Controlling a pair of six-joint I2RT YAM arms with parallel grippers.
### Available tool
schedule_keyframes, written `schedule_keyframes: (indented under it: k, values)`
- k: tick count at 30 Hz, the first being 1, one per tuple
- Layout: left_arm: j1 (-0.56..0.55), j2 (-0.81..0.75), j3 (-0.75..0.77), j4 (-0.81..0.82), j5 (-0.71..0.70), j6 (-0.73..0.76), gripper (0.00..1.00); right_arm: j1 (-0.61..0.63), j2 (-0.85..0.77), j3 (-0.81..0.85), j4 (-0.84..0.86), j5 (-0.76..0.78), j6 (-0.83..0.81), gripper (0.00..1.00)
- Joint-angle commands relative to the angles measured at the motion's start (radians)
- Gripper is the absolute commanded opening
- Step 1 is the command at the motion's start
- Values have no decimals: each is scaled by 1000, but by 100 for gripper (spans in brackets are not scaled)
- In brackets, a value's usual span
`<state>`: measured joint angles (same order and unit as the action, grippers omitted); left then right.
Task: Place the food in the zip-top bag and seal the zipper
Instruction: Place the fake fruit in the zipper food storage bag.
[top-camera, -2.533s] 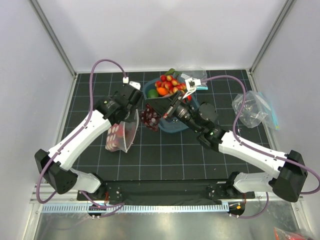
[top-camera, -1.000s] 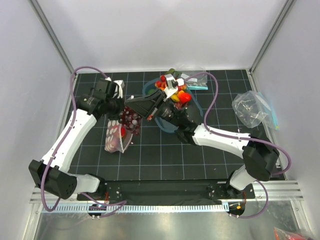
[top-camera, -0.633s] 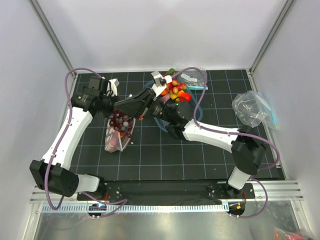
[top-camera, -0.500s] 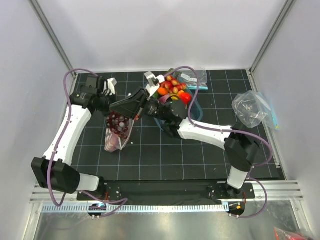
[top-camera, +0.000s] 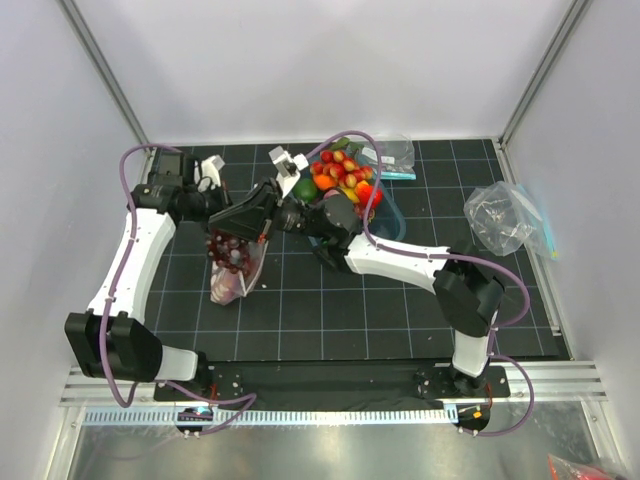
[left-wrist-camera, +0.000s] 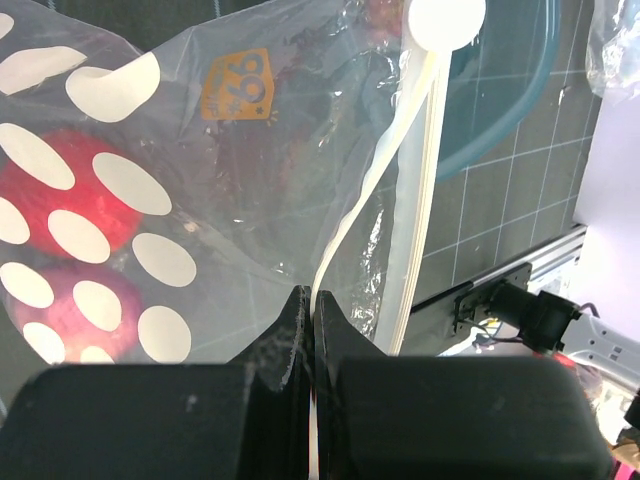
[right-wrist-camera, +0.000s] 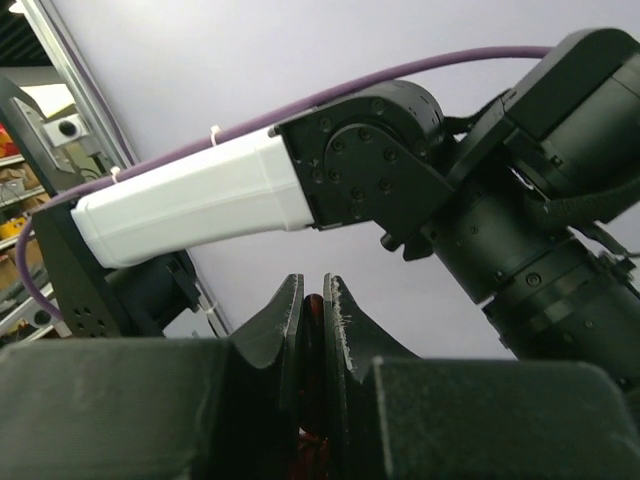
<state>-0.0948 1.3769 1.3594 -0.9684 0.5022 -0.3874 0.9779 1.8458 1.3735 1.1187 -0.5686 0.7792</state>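
Grape bunch (top-camera: 229, 252) partly under right gripper (top-camera: 220, 233); zip-top bag (top-camera: 233, 286) mouth indistinct

Bright even light; glare streaks the zip-top bag (left-wrist-camera: 230, 190).

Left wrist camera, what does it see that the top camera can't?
Only the left wrist view: the left gripper pinching the cream zipper strip, and an orange label on the clear white-dotted zip-top bag. Only the top view: the right gripper holding the dark purple grape bunch over that bag, and a crumpled plain clear bag far right. Both: the dotted bag and the blue plastic tray.
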Motion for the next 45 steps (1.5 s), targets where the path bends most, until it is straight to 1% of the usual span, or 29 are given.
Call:
schedule_keyframes:
  k: [1,7,10,11,14,24,30,33,35,37,38,40,42,44,45]
  values:
    - [20,-22,-5,37,53,-14,0,-2,-65,-20,36,1,-81,1]
    - [35,-30,-20,49,65,-25,0,-34,-80,-93,105,36,-58,1]
    - [41,-38,-29,54,65,-28,0,-65,-79,-143,188,67,-5,1]
    - [43,-39,-31,54,61,-27,0,-77,-77,-154,240,73,30,1]
    - [44,-45,-31,51,44,-25,0,-114,-72,-204,309,113,80,1]
    - [44,-64,-26,42,24,-24,0,-166,-76,-264,314,176,103,1]
    - [43,-78,-16,31,12,-22,0,-165,-76,-287,260,193,75,1]
    - [43,-88,-14,34,12,-24,0,-145,-74,-271,187,190,28,1]
    - [44,-94,-11,33,3,-24,0,-128,-80,-275,130,213,-29,1]
    - [43,-113,-3,30,-14,-24,0,-110,-91,-277,92,233,-52,1]
    - [43,-121,0,27,-34,-24,0,-107,-94,-275,42,248,-75,1]
    - [43,-140,15,11,-56,-24,0,-90,-102,-274,0,259,-103,1]
    - [44,-154,24,2,-83,-25,0,-70,-114,-275,-83,294,-174,1]
    - [44,-174,26,3,-97,-30,0,-36,-144,-271,-196,340,-225,1]
    - [43,-179,23,5,-108,-34,0,-25,-155,-268,-238,398,-279,1]
